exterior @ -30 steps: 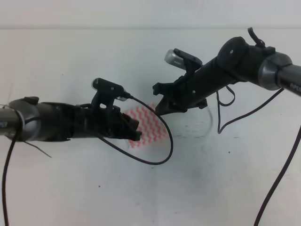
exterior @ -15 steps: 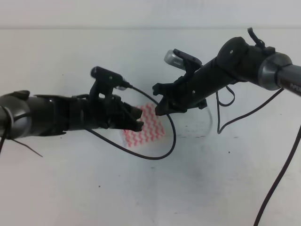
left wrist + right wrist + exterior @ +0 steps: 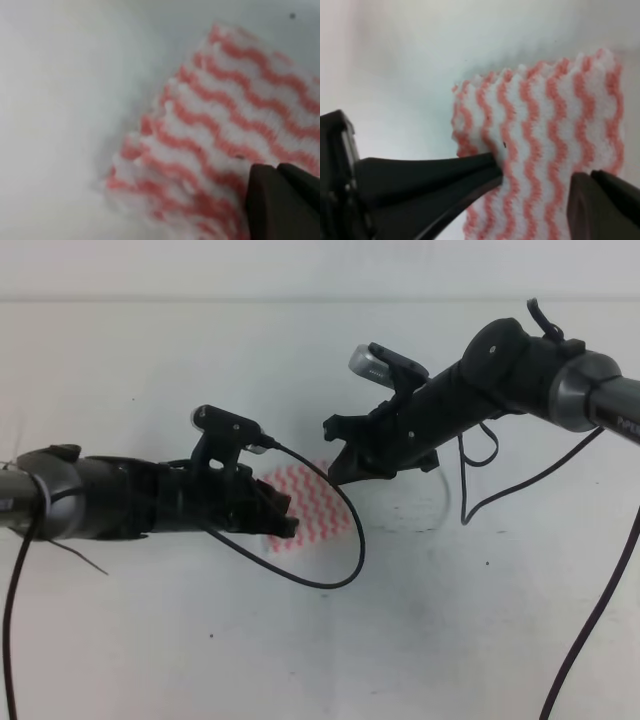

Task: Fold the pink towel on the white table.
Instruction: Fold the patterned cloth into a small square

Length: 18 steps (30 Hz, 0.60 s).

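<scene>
Left end effector [image 3: 285, 525] hangs low over the near-left edge of the pink towel [image 3: 312, 508]; only one dark finger [image 3: 280, 200] shows in its wrist view, lying over the cloth, so whether it is spread or pinching cannot be told. Beyond it, the right end effector [image 3: 340, 472] sits at the towel's far edge with its fingers [image 3: 435, 175] spread, the striped cloth lying between them, one fingertip touching it. Under both, the towel lies on the white tabletop [image 3: 200, 640], its edge nearest the left finger slightly rumpled.
</scene>
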Each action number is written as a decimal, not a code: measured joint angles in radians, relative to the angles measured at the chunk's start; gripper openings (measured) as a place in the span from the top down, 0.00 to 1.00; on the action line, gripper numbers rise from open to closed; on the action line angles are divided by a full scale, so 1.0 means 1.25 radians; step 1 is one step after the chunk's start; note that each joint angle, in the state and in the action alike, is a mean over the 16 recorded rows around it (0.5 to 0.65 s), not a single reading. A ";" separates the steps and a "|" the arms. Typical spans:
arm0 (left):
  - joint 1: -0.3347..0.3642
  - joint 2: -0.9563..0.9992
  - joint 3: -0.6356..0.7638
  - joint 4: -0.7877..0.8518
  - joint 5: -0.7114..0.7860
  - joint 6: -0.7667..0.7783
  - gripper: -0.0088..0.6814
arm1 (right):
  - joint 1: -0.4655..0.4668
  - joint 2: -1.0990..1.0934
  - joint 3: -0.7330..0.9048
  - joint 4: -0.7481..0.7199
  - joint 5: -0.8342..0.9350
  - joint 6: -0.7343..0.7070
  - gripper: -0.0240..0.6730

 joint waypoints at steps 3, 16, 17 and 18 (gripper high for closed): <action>0.000 0.001 0.000 0.003 -0.003 -0.001 0.99 | 0.000 0.001 0.000 0.002 0.000 0.000 0.99; 0.000 -0.034 0.000 -0.001 -0.026 0.011 0.99 | 0.001 0.020 0.000 0.004 0.029 -0.003 0.99; 0.000 -0.035 0.000 -0.001 -0.029 0.012 0.99 | 0.002 0.023 0.000 0.004 0.033 -0.003 0.99; 0.000 -0.036 0.000 -0.002 -0.031 0.013 0.99 | 0.002 0.025 0.000 0.004 0.037 -0.004 0.99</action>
